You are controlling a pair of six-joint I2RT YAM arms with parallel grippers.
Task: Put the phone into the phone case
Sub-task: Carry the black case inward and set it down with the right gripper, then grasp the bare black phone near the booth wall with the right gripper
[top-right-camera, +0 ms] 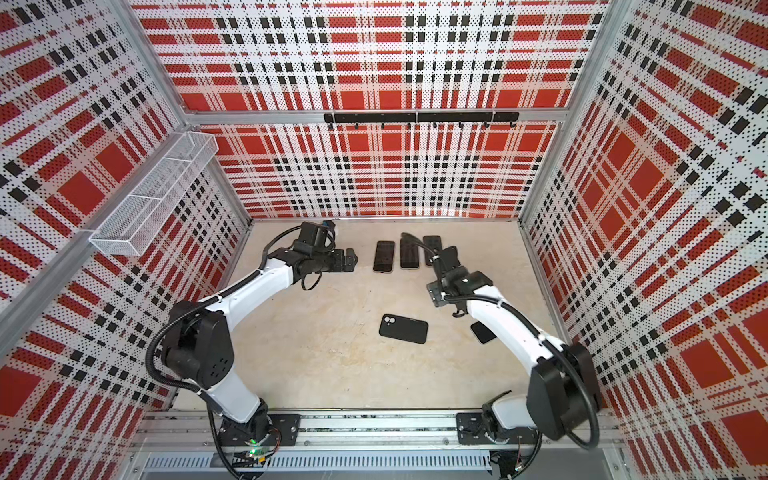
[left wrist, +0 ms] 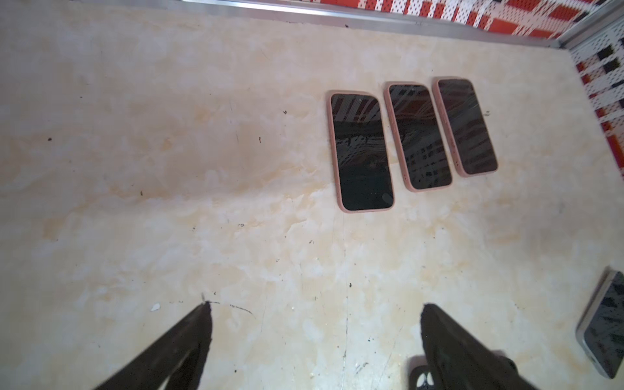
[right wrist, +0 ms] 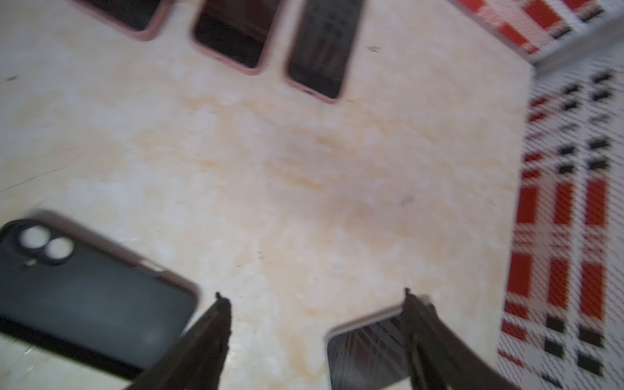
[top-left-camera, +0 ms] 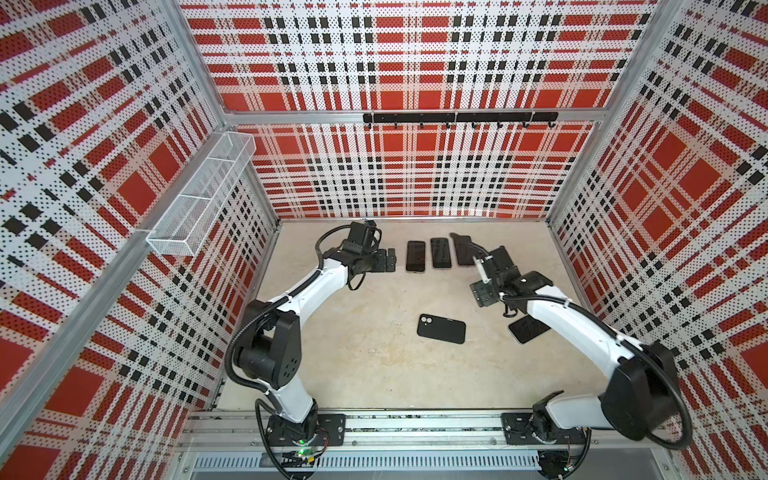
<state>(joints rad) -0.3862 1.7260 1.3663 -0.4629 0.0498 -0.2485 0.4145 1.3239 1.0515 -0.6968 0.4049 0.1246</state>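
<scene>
Right tool point(right wrist: 312, 297) hangs spread wide and empty over the worktop point(top-left-camera: 374, 365), between the black case point(top-left-camera: 441, 328) and the bare phone point(top-left-camera: 525, 331), which lies partly under its arm. Left tool point(left wrist: 315, 305) is also spread, empty, near three cased phones point(left wrist: 418, 136). Best to pinch the phone's long edges squarely

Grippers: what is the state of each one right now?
Left gripper: open, holding nothing.
Right gripper: open, holding nothing.
</scene>
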